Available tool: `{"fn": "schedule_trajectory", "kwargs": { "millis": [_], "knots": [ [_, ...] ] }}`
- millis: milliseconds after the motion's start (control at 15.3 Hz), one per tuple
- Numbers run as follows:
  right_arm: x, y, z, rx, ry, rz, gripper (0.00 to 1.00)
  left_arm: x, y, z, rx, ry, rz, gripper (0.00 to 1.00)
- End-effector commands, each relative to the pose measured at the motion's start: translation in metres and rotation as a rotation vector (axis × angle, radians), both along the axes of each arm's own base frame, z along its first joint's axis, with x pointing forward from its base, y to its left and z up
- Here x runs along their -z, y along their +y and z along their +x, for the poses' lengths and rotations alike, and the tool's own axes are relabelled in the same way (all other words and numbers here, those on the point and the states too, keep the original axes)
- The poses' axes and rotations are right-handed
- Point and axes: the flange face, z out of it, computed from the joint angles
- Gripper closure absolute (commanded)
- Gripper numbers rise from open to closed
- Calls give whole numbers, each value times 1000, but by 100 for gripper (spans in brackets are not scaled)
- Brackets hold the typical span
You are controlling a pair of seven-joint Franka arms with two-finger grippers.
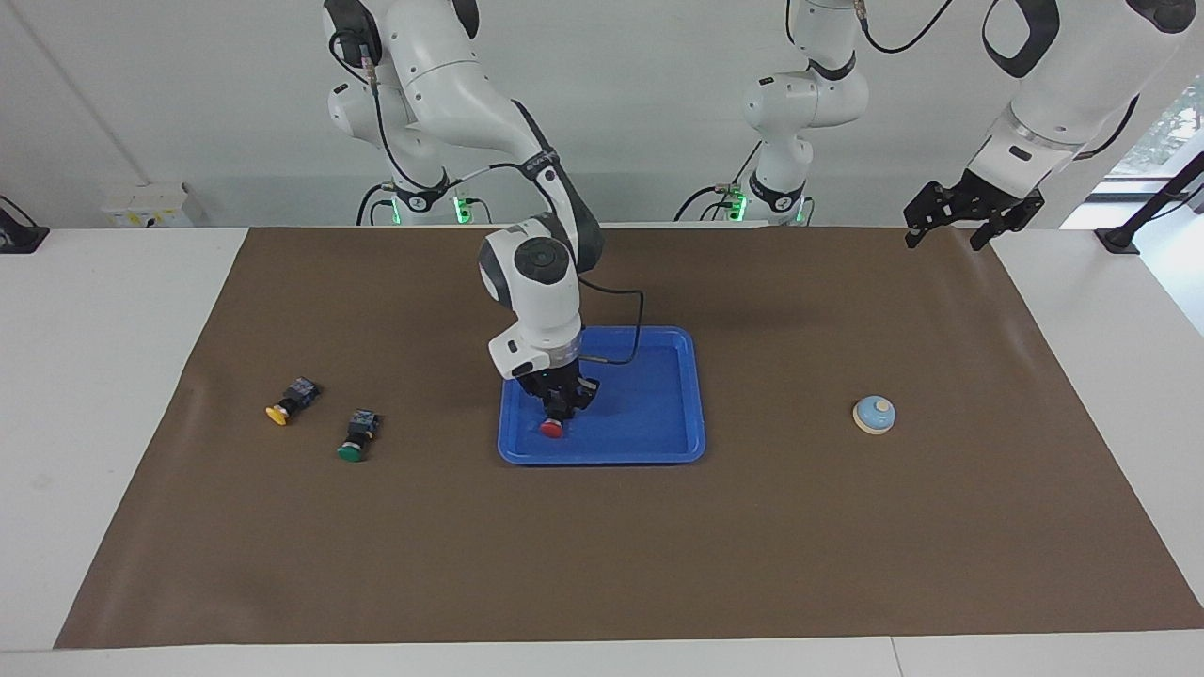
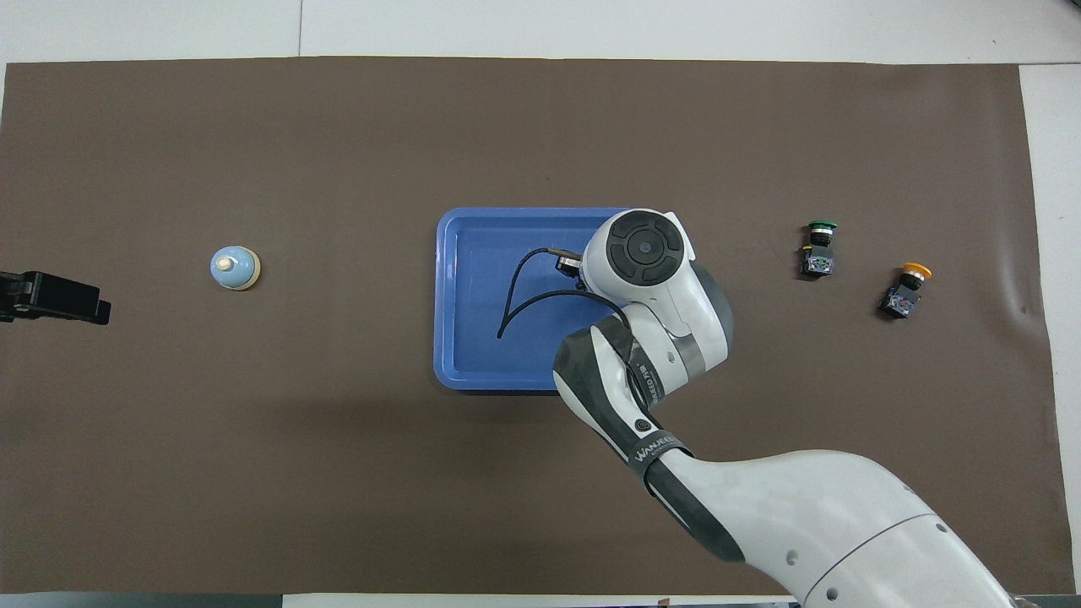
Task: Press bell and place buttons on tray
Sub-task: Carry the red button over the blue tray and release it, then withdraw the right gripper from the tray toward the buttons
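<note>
On the brown surface (image 1: 602, 527), the yellow button (image 1: 290, 400) and green button (image 1: 356, 436) lie toward the right arm's end. The right gripper (image 1: 557, 416), fingers clamped on the red button (image 1: 551, 429), is low inside the tray (image 1: 658, 451). Released tilted, the red button could roll against the rim. The bell (image 1: 874, 415) sits untouched, and the left gripper (image 1: 972, 218) waits, fingers open.

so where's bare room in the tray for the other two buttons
The tray is bare toward the bell. The right tool, shut on the red button, crowds the end toward the green button and yellow button.
</note>
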Motion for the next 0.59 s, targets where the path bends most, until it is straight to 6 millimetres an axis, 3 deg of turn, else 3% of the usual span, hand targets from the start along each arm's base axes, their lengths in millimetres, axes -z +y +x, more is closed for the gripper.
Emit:
{"fn": "schedule_trajectory", "kwargs": {
  "millis": [0, 196, 523],
  "knots": [
    [-1, -4, -2, 14, 6, 12, 0, -5, 1, -1, 5, -3, -3, 0],
    [-13, -7, 2, 24, 21, 5, 0, -5, 1, -1, 5, -3, -3, 0],
    [-97, -64, 32, 90, 56, -7, 0, -5, 1, -1, 5, -3, -3, 0]
  ]
}}
